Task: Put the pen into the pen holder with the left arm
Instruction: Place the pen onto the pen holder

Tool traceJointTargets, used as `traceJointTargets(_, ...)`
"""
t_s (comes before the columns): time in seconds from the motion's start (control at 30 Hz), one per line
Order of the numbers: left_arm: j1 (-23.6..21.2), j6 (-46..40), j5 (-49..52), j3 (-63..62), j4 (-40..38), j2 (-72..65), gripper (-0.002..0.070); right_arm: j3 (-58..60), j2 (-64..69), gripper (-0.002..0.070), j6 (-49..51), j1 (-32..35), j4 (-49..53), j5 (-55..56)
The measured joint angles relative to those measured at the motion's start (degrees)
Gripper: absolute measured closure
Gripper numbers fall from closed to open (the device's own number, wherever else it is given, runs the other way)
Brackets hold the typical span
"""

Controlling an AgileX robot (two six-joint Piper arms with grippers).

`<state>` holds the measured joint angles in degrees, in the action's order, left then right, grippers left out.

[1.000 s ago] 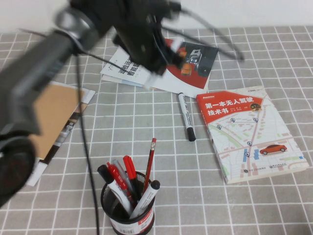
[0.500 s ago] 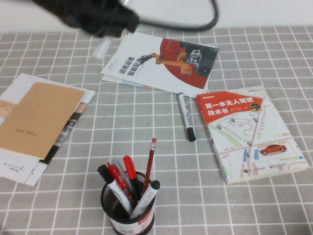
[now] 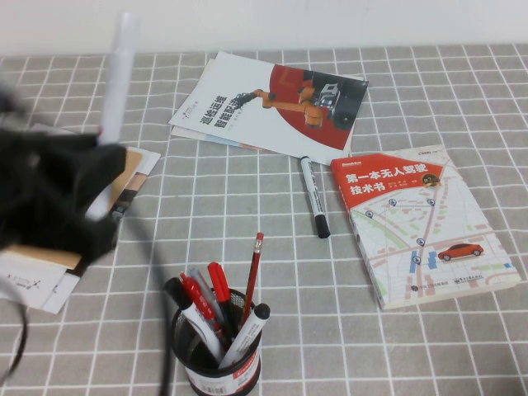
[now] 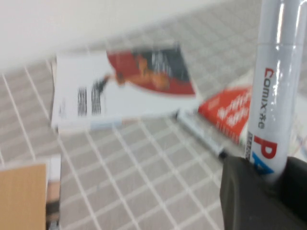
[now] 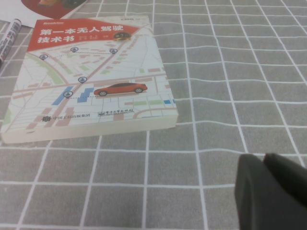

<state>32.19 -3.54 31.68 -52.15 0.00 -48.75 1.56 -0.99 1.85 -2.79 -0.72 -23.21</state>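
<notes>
Checked cloth (image 3: 462, 91): left end effector (image 3: 87, 198) grips pen (image 3: 115, 74).

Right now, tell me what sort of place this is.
Probably a desk or study table: a checked grey tablecloth, books such as the red-topped map book, and a pen holder full of pens. The left gripper holds the pen upright above it.
</notes>
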Motion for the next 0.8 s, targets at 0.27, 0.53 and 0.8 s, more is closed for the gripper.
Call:
traceJointTargets(0.27, 0.0, 0.42, -22.81, 21.8, -1.81, 16.23, 0.0569, 0.0, 0.0, 0.0691, 0.0, 0.0, 0.0, 0.0)
traceJointTargets(0.53, 0.0, 5.02, -34.25, 35.98, -3.42, 22.69, 0.0569, 0.0, 0.0, 0.0691, 0.0, 0.0, 0.0, 0.0)
traceJointTargets(0.8, 3.99, 13.88, -45.74, 41.42, 6.87, 22.69, 0.0569, 0.0, 0.0, 0.0691, 0.0, 0.0, 0.0, 0.0)
